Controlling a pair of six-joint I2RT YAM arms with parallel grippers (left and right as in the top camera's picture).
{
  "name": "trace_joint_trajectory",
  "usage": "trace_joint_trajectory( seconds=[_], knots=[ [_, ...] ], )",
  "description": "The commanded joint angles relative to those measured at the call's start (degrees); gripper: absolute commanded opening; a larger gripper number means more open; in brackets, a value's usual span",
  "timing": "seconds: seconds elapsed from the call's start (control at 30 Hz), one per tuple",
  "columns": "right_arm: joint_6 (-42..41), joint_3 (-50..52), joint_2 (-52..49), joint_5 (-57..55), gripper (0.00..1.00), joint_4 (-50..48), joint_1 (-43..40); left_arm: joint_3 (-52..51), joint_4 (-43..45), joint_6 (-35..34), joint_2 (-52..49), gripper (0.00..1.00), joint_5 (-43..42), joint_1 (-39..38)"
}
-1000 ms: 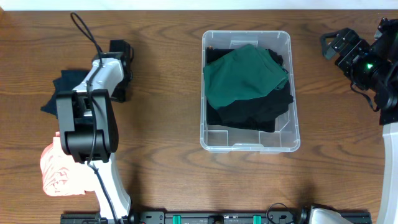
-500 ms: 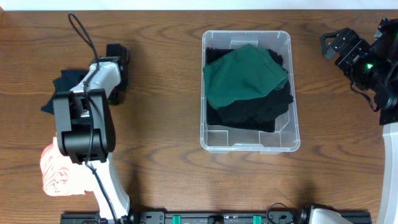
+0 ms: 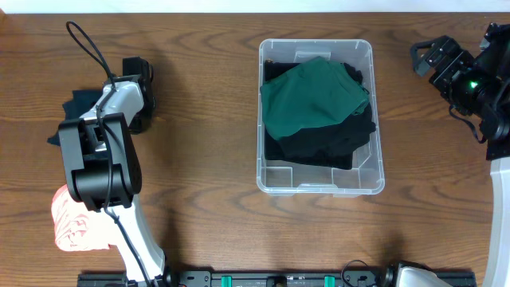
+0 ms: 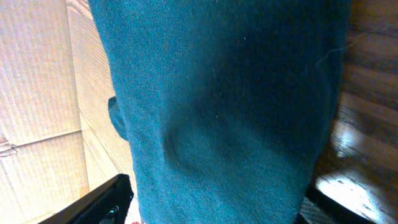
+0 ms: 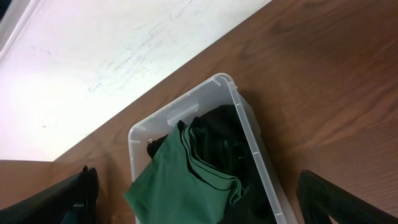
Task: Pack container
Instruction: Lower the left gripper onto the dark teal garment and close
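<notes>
The clear plastic container (image 3: 319, 45) stands at the table's centre. In it a green folded garment (image 3: 311, 96) lies on black garments (image 3: 331, 143). A dark teal garment (image 3: 68, 108) lies at the far left, partly hidden under my left arm. My left gripper (image 3: 135, 80) is down over it. In the left wrist view the teal garment (image 4: 224, 99) fills the space between the jaws of the left gripper (image 4: 217, 205), which stand wide, with a sliver of wood showing beside one finger. My right gripper (image 3: 426, 54) hangs open and empty at the far right, facing the container (image 5: 186, 102).
A pink garment (image 3: 76, 225) lies near the front left corner, beside the left arm's base. The table's far edge runs just behind the container. A black rail (image 3: 279, 279) lines the front edge.
My left arm has swung left, bringing its gripper over the dark teal garment. The right arm and the container's contents have not moved.
</notes>
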State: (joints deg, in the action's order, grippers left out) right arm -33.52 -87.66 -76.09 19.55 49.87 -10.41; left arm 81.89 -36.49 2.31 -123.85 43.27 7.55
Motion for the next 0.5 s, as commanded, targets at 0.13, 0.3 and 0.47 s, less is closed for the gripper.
trace_joint_trajectory(
  seconds=[0.13,0.3,0.47],
  knots=[
    [-0.31,-0.2,0.72,0.17,0.99,-0.09,-0.24,-1.22,0.15,-3.1,-0.52,0.75,5.14,0.42],
    [-0.31,-0.2,0.72,0.17,0.99,-0.09,-0.24,-1.36,1.33,-3.3,-0.59,0.75,5.42,0.42],
    [-0.31,-0.2,0.72,0.17,0.99,-0.09,-0.24,-2.99,3.72,-3.23,-0.59,0.75,5.42,0.52]
  ],
)
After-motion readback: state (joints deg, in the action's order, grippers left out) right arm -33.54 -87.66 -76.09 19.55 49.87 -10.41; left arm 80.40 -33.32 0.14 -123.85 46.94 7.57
